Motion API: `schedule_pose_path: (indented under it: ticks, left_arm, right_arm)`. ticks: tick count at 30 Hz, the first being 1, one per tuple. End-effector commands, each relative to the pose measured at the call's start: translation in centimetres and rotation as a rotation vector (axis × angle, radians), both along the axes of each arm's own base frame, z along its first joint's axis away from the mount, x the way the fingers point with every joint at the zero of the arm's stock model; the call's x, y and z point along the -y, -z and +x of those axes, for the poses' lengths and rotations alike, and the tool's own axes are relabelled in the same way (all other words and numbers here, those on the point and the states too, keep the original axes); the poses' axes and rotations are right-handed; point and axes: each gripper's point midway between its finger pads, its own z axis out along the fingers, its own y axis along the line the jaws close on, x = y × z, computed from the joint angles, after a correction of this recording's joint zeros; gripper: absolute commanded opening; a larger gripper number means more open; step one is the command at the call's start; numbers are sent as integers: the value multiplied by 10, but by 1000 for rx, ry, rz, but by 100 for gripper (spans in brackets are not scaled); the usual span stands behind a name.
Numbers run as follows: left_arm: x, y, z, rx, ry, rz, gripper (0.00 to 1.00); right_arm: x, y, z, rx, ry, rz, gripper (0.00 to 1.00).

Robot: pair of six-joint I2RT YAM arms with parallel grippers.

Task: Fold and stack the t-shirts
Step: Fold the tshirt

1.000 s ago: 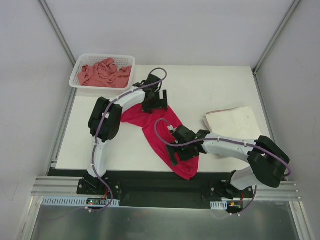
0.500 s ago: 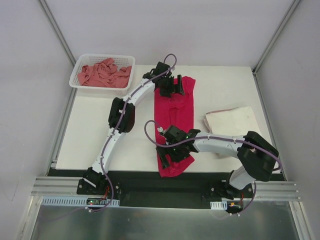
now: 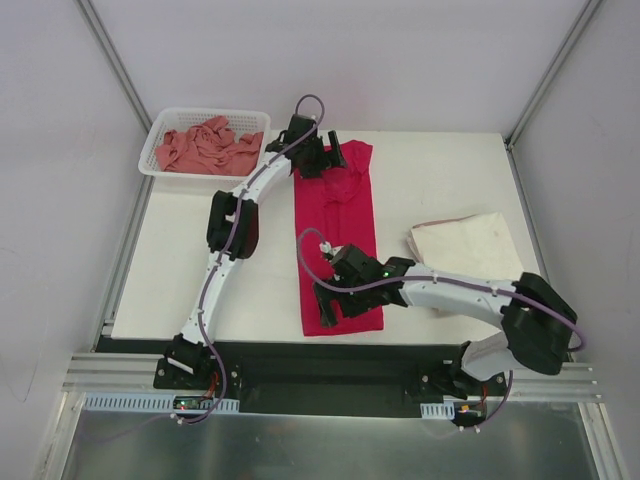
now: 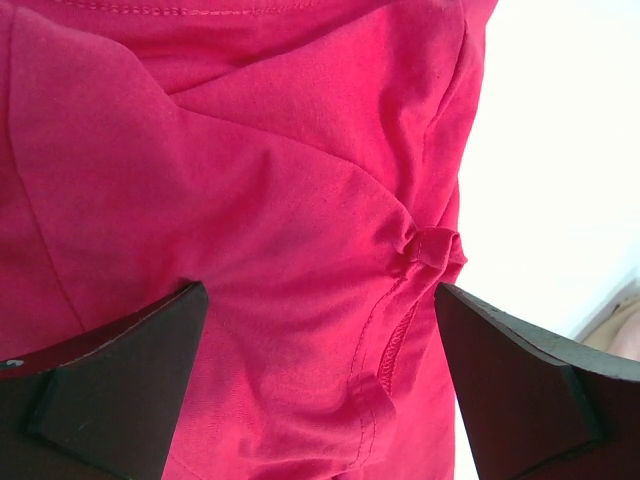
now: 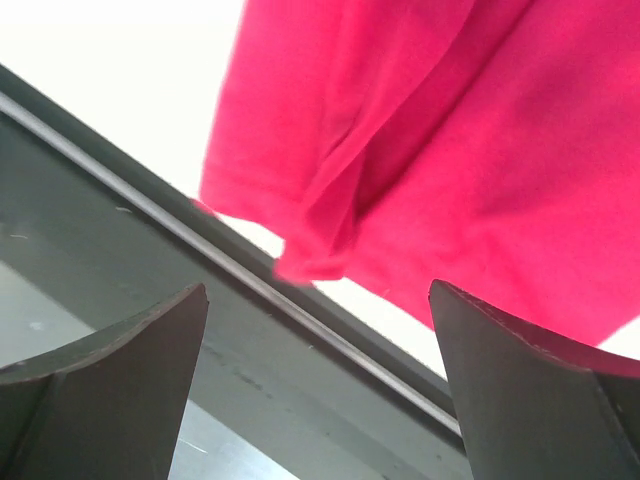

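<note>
The red shirt (image 3: 345,215) lies as a long narrow strip, puckered at its far end. My left gripper (image 4: 320,290) and right gripper (image 5: 318,288) both stand wide over it.

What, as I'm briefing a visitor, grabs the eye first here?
A bright red shirt lies in a long strip mid-table, the left gripper open over its far end, the right gripper open over its near end. A folded cream shirt lies to its right; a basket of crumpled pink cloth sits far left.
</note>
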Motion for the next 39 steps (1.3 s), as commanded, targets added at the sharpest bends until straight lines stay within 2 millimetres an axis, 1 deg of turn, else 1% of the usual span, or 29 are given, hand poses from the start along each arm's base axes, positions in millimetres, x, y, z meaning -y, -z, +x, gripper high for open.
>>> schedule_pose_path:
  ticks: [1,6,9,10,11,12,13,15,16,17,18,19,20,21,22,23,24,25,26,27,28,29,31,32,33,35,36,38,39]
  left_arm:
    - [-1,7,11,9,-37,-20,99]
    - [9,-22,12,60,3,-75,99]
    - [16,-60,4,96,39,-112,99]
    - [17,-91,0,140,54,-126,99]
    - [19,-106,-6,158,71,-133,99]
    - [23,-108,-17,149,94,-129,99]
    - [23,-144,-29,215,133,-131,99]
    - [22,-153,-50,225,175,-98,99]
    - [17,-184,-66,274,185,-75,99]
    - [12,-175,-78,246,190,-49,99]
    - [8,-181,-87,250,192,-35,99]
    - [-1,-205,-102,274,182,-32,99]
    - [-6,-192,-116,232,187,-14,99]
    - [-12,-192,-126,228,195,-3,99]
    - [-20,-211,-141,250,186,-6,99]
    - [-32,-188,-151,199,159,39,99]
    - [-41,-184,-160,188,140,60,99]
    - [-54,-197,-171,211,101,70,99]
    - [-71,-168,-181,159,53,135,99]
    - [-83,-179,-193,182,17,144,100]
    - [-92,-171,-202,166,-11,163,99]
    - [-105,-143,-217,109,-30,203,99]
    - [-122,-142,-235,102,-101,210,99]
    - [-132,-118,-251,50,-112,236,99]
    - [-139,-121,-259,53,-157,219,99]
    - [-149,-96,-282,-8,-172,229,99]
    - [-151,-100,-289,-7,-195,200,99]
    - [-159,-80,-306,-51,-205,213,99]
    - [-161,-81,-311,-50,-212,202,99]
  right_arm:
    - [0,-49,20,145,108,100,97]
    - [35,-67,31,262,265,120,97]
    - [37,-77,28,289,224,157,97]
    - [34,-79,26,285,196,175,97]
    - [26,-84,20,265,156,209,97]
    - [22,-86,18,265,121,224,97]
    - [18,-87,16,251,106,232,97]
    - [13,-89,12,227,79,242,97]
    - [12,-85,13,218,74,226,97]
    - [11,-84,13,217,76,217,97]
    - [9,-84,15,213,78,214,97]
    - [5,-78,16,198,83,198,97]
    - [3,-75,17,187,88,189,97]
    - [-2,-77,19,182,91,191,97]
    - [-5,-68,21,156,106,162,98]
    - [-7,-64,23,144,117,152,99]
    - [-12,-64,25,139,124,151,99]
    - [-15,-54,27,118,131,125,97]
    - [-19,-52,29,107,141,132,92]
    - [-21,-49,31,103,147,127,89]
    - [-24,-43,34,93,152,109,86]
    - [-25,-40,36,90,157,100,78]
    - [-30,-31,38,66,161,83,69]
    - [-32,-29,37,52,157,81,62]
    - [-33,-27,36,37,165,76,58]
    - [-34,-16,33,0,166,56,46]
    - [-33,-10,31,-15,172,44,42]
    - [-31,-2,28,-35,179,31,34]
    - [-31,2,26,-51,182,23,31]
